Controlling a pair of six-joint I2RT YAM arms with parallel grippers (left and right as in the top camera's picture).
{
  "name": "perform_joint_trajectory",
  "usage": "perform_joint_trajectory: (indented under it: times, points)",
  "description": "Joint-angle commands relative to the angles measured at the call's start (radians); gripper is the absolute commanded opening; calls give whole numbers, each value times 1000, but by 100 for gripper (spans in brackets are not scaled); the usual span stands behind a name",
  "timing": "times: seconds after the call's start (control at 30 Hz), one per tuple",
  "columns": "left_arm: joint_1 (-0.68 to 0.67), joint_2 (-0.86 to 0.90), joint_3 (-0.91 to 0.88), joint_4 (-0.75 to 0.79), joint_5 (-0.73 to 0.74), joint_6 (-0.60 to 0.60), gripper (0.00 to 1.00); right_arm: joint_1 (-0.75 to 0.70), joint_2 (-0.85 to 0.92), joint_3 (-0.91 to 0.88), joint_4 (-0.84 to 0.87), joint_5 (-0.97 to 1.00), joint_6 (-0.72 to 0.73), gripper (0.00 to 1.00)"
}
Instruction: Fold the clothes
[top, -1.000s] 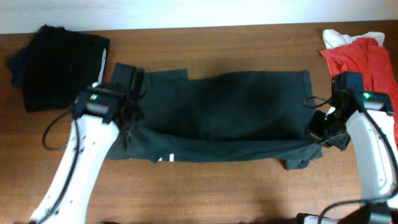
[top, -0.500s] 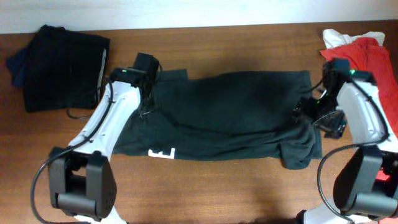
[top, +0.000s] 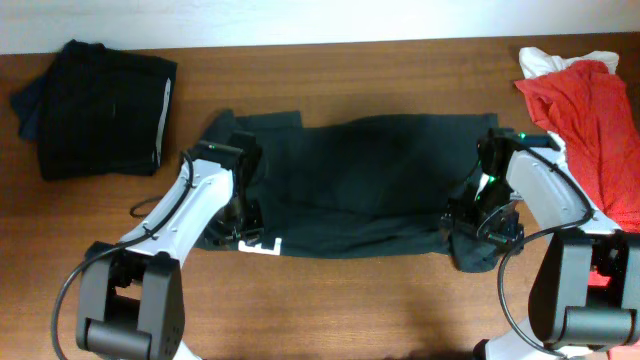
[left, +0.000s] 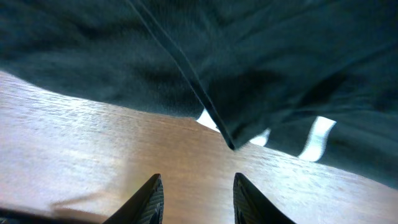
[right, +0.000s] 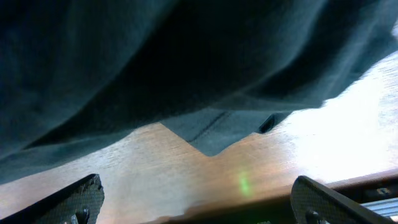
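The dark T-shirt (top: 370, 180) lies folded into a long band across the middle of the wooden table (top: 400, 300), with white letters (left: 317, 137) showing at its near left edge. The left gripper (left: 196, 196) hovers over bare wood just beside that edge, its fingers apart with nothing between them. The right gripper (right: 196, 186) is spread wide and empty by the shirt's near right corner.

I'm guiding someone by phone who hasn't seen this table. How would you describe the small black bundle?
On the brown wooden table, look past the large dark T-shirt spread across the middle to the far left corner. The compact black folded garment lies there; a thin white stripe along its right edge sets it apart from the red and white cloth heap opposite.
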Motion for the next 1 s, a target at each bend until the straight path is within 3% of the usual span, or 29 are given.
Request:
perform_joint_trajectory:
  times: [0.0,0.17,0.33,0.47,0.63,0.8,0.9,0.97]
  points:
    - [6,-7,-73,64,15,9,36,7,-6,-76,83,-23,4,99]
    - [89,-7,-133,166,14,10,36,7,-6,-177,288,13,4,81]
    - [187,-7,-153,187,-7,10,31,6,-6,-188,328,140,50,31]
    - [216,-7,-153,192,-51,10,31,6,-6,-140,283,140,50,23]
    - [257,-7,-153,235,-85,10,31,6,-6,-35,146,241,86,22]
    - [396,-7,-153,234,-155,10,31,5,-6,-35,155,241,98,15]
    - [521,-7,-153,221,-216,10,31,5,-6,-35,167,269,98,4]
    - [600,-8,-152,218,-221,10,27,5,-6,-34,181,324,134,4]
